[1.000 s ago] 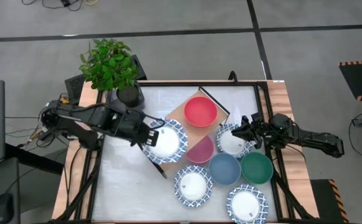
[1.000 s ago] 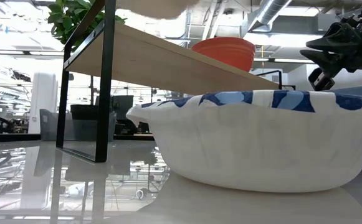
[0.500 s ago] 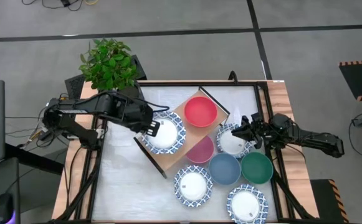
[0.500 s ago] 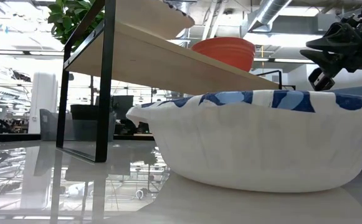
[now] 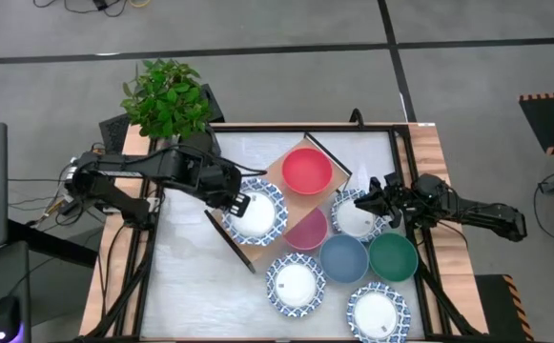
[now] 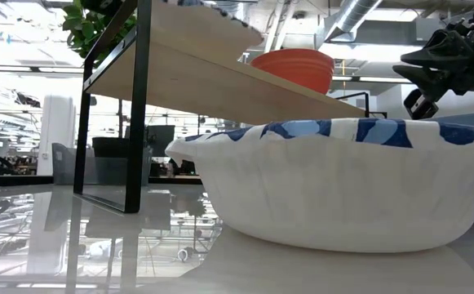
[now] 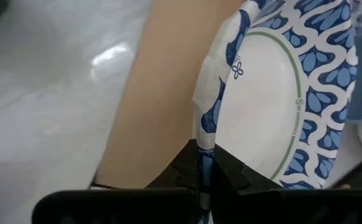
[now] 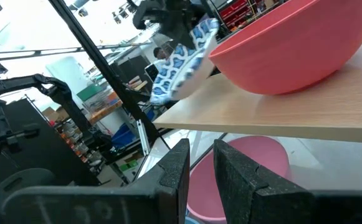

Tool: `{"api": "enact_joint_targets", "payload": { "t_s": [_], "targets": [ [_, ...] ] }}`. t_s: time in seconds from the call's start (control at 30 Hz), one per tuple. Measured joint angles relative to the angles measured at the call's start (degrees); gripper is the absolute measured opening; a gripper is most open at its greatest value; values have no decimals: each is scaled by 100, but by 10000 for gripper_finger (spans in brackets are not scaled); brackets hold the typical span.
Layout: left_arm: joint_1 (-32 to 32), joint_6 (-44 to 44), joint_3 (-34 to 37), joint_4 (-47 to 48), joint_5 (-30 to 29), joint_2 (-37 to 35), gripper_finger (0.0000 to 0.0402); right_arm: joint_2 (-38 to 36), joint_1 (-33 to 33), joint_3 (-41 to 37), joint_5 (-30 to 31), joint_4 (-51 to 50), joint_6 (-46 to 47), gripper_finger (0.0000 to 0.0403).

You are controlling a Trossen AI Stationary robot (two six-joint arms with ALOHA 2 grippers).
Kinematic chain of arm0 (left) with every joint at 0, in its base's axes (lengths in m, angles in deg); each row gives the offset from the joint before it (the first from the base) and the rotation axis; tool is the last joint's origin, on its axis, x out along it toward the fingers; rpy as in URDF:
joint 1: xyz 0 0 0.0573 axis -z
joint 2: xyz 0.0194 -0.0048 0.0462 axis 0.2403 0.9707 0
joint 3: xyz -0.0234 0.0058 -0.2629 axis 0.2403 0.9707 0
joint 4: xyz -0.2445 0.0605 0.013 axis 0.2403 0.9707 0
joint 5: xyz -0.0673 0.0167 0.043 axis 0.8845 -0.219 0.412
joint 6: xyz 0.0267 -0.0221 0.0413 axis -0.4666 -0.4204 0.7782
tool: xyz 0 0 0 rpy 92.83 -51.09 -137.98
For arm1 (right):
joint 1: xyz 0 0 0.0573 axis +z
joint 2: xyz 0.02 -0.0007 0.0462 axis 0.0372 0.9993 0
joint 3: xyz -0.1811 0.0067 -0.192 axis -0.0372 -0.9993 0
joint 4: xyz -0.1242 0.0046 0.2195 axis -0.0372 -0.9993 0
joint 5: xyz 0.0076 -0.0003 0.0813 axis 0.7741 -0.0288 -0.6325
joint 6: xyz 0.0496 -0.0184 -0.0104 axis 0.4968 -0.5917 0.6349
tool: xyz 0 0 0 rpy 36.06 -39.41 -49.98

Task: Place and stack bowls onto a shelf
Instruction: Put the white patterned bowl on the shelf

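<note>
A white bowl with a blue-patterned rim [image 5: 260, 214] hangs tilted close above the left part of the light-wood shelf [image 5: 275, 173], with my left gripper [image 5: 237, 202] shut on it. In the low view its underside [image 6: 212, 23] shows just over the shelf board [image 6: 220, 77]; whether it touches, I cannot tell. A red bowl [image 5: 307, 170] stands on the shelf's far end. A pink bowl [image 5: 308, 231] lies on the table, half under the board. My right gripper [image 5: 372, 195] waits by the table's right edge, fingers a little apart and holding nothing. My left gripper pinches the bowl's rim [image 7: 207, 134] between its two fingers, on the side toward the table's left edge. The fingers slant down from the left. The bowl is tilted, its held side higher, its hollow still facing up.
On the table right of and in front of the shelf lie a white-and-blue bowl [image 5: 356, 215], a blue bowl [image 5: 343, 257], a green bowl [image 5: 393, 257] and two more white-and-blue bowls [image 5: 295, 284] [image 5: 378, 312]. A potted plant [image 5: 170, 100] stands at the far left corner.
My left gripper has carried the bowl a little toward the table's right edge and down toward the shelf board, rolling its wrist on the way. In the low view the bowl's underside has sunk nearer the board. The gripper has stayed shut on the rim.
</note>
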Motion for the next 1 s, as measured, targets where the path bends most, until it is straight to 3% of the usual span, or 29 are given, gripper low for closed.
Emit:
{"api": "enact_joint_targets", "payload": {
  "t_s": [0.2,0.47,0.8,1.0],
  "targets": [
    [-144,154,5,-66,74,-50,0,-1,0,0,-1,0,2,98],
    [-246,298,671,-649,538,-42,0,-1,0,0,-2,-1,23,97],
    [-283,388,740,-767,540,-44,1,-1,0,-1,-2,0,17,97],
    [-281,515,740,-805,498,-44,41,1,0,-1,-11,-1,20,97]
  ]
}}
